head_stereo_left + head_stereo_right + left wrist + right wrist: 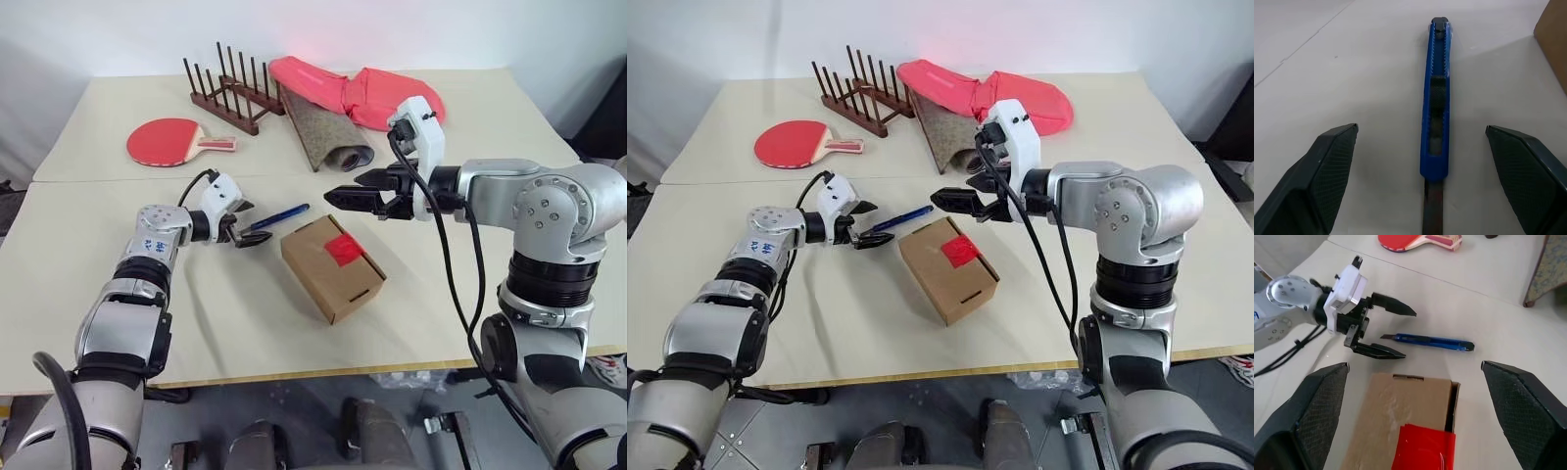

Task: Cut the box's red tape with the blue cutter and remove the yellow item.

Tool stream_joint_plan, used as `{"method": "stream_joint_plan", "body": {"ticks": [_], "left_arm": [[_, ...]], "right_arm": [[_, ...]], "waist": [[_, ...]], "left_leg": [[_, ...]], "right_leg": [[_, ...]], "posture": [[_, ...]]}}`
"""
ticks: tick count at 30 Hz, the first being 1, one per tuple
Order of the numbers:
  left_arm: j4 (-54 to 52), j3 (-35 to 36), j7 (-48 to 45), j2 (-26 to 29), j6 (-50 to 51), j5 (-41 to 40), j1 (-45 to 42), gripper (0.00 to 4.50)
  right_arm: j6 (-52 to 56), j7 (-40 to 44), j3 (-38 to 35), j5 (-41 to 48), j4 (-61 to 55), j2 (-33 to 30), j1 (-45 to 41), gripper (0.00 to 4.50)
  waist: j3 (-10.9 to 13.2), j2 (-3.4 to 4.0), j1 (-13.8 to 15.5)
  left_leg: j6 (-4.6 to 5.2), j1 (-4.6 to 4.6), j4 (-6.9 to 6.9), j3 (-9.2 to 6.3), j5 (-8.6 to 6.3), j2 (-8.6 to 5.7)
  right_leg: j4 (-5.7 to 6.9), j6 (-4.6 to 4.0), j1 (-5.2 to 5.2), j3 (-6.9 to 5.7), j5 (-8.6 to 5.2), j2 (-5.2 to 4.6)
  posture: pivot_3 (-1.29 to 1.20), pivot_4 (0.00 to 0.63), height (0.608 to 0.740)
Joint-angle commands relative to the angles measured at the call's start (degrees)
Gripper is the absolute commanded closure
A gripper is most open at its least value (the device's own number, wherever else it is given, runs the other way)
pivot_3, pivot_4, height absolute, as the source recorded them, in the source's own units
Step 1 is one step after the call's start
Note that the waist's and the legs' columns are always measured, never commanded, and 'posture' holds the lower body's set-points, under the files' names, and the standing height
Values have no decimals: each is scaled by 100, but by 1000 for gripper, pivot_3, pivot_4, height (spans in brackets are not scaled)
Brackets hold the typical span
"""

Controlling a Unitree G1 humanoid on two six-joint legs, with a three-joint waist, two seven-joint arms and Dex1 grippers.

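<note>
Box (331, 266), one red tape (344, 249), one blue cutter (279, 217), left end effector (247, 223) and right end effector (345, 194) both spread.

Bright even light, soft shadows, sharp focus, no glare

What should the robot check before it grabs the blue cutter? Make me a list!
1. Left gripper open wide enough: ok, its fingers stand spread apart.
2. Blue cutter lined up between the left fingers: ok, it lies on the table running straight between them.
3. Cutter already held: not ok, the fingers do not touch it yet.
4. Blade end: a dark blade sticks out at the end nearest the left gripper; grabbing there looks risky, so aim for the blue body.
5. Red tape still in place on the box: ok, it looks uncut.
6. Right gripper out of the way: ok, open, hovering above the box.
</note>
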Motion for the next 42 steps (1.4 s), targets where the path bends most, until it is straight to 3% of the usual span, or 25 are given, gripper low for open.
{"method": "stream_joint_plan", "body": {"ticks": [1,6,9,15,19,22,32,36,42], "left_arm": [[228,-233,-59,-20,51,387,-25,461],[318,-247,-158,-65,145,472,-52,1845],[381,-258,-313,-87,331,499,-61,1845],[402,-280,-198,-88,388,599,-35,3329],[415,-321,-152,-69,391,663,-24,3329],[416,-314,-89,-59,363,683,-20,4095],[354,-276,39,40,136,674,26,4095],[201,-6,315,226,-359,451,-18,4095],[-148,336,28,459,-1241,106,184,4095]], "right_arm": [[97,-98,-244,126,-286,8,-18,0],[130,-174,-279,158,-316,-14,-17,0],[146,-193,-296,175,-327,-22,-28,0],[188,-227,-313,195,-370,-32,-32,0],[213,-228,-315,212,-384,-59,-51,0],[214,-224,-302,235,-383,-86,-62,0],[215,-220,-263,259,-416,-129,-68,0],[273,-234,-291,282,-435,-100,-117,0],[237,-210,-250,279,-308,-130,-163,0]], "waist": [[-1,0,3],[-1,-2,9],[-1,-2,7],[-2,-3,8],[-3,-3,8],[-3,-3,8],[-3,-3,6],[-3,-3,-6],[-2,-4,-6]], "left_leg": [[0,1,0,0,0,0],[6,4,8,1,4,-1],[10,4,14,3,12,-2],[15,10,17,11,22,-6],[21,12,19,13,33,-10],[22,16,18,13,35,-11],[24,18,18,10,39,-10],[26,17,18,5,40,-9],[23,-8,8,2,41,-8]], "right_leg": [[0,0,1,0,0,0],[1,0,6,4,0,-3],[1,0,8,13,0,-5],[4,-1,9,30,0,-9],[8,-8,9,35,5,-15],[12,-11,9,37,7,-17],[12,-16,9,40,11,-18],[12,-18,8,40,14,-19],[11,-17,-26,44,16,-17]], "posture": [[0,150,740],[0,150,740],[0,150,740],[0,150,740],[0,150,740],[0,150,740],[0,150,740],[0,150,740],[0,150,740]]}}
